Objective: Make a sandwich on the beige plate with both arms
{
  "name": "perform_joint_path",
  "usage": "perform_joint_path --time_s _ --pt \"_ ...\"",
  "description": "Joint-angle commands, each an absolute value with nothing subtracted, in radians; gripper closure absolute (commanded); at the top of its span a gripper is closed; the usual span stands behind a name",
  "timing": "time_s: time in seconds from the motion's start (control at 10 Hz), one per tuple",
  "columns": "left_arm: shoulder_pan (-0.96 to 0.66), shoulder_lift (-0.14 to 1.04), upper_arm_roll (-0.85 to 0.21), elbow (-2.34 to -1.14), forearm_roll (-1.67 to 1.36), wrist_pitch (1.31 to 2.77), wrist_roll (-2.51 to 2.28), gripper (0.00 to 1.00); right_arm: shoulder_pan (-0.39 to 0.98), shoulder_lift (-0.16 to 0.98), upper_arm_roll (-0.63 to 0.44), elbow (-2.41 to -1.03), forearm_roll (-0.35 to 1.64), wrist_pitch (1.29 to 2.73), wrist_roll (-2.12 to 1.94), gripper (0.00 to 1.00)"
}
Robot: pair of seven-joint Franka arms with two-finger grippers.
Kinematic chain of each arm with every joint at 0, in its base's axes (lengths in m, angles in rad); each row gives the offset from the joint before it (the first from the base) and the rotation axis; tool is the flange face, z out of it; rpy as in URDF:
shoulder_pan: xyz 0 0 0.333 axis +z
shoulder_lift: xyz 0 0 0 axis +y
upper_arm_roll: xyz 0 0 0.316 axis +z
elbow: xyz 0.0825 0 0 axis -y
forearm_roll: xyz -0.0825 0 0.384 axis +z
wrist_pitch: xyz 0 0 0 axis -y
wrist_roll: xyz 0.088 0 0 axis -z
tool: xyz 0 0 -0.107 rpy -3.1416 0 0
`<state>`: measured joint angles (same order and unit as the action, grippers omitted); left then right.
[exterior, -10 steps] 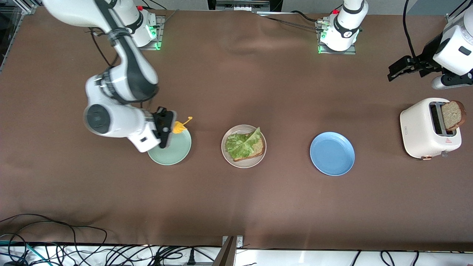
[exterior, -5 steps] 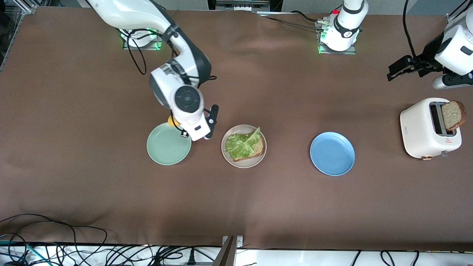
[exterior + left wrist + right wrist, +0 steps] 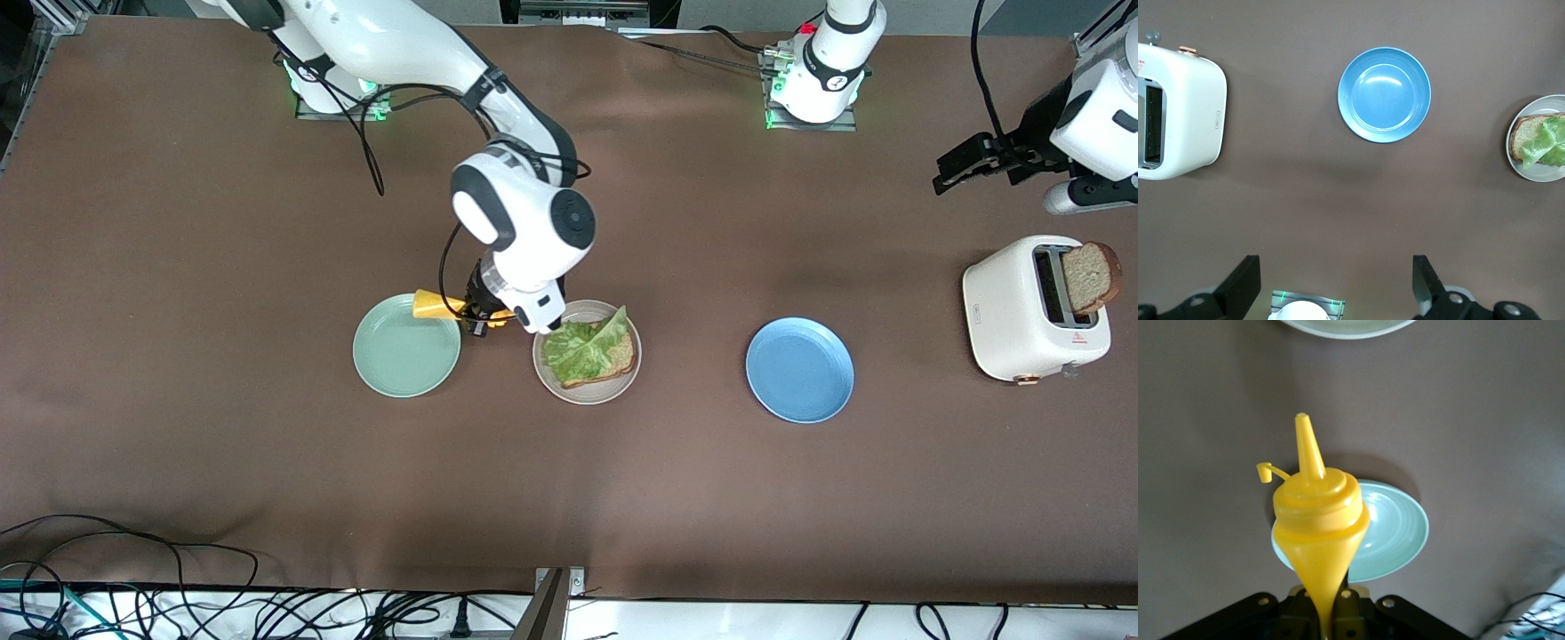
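Right hand mostly hidden, perhaps under wrist.

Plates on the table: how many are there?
3. The mint-green plate lies toward the right arm's end, the beige plate with bread and lettuce is in the middle, and the blue plate is toward the toaster.

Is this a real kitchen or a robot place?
Probably a robot lab set up like a kitchen. Two robot arms are bolted to a brown table, loose cables run along its edge, and the only kitchen things are a toaster, plates, a sandwich and a yellow squeeze bottle.
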<state>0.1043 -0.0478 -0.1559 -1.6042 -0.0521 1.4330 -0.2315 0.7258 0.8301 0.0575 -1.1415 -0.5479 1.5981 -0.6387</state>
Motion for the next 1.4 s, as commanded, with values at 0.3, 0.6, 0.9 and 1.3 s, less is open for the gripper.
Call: perform_joint_path --time_s 0.3,0.6,0.9,1.3 --pt "0.112 -0.060 -0.155 -1.601 -0.089 1.420 -0.224 0.00 0.857 0.926 0.031 -1.020 -0.756 1.555 -0.588 1.00" --pt "0.112 -0.060 -0.155 -1.601 -0.089 1.419 -0.224 0.00 0.854 0.911 0.038 -1.022 -0.730 1.548 -0.535 1.00" --pt "0.112 -0.058 -0.155 -1.601 -0.091 1.420 -0.224 0.00 0.749 0.819 0.023 -1.048 -0.429 1.554 -0.592 1.00" --pt "0.112 -0.057 -0.155 -1.603 -0.091 1.420 -0.224 0.00 0.608 0.662 -0.067 -1.234 0.057 1.658 -0.762 1.00"
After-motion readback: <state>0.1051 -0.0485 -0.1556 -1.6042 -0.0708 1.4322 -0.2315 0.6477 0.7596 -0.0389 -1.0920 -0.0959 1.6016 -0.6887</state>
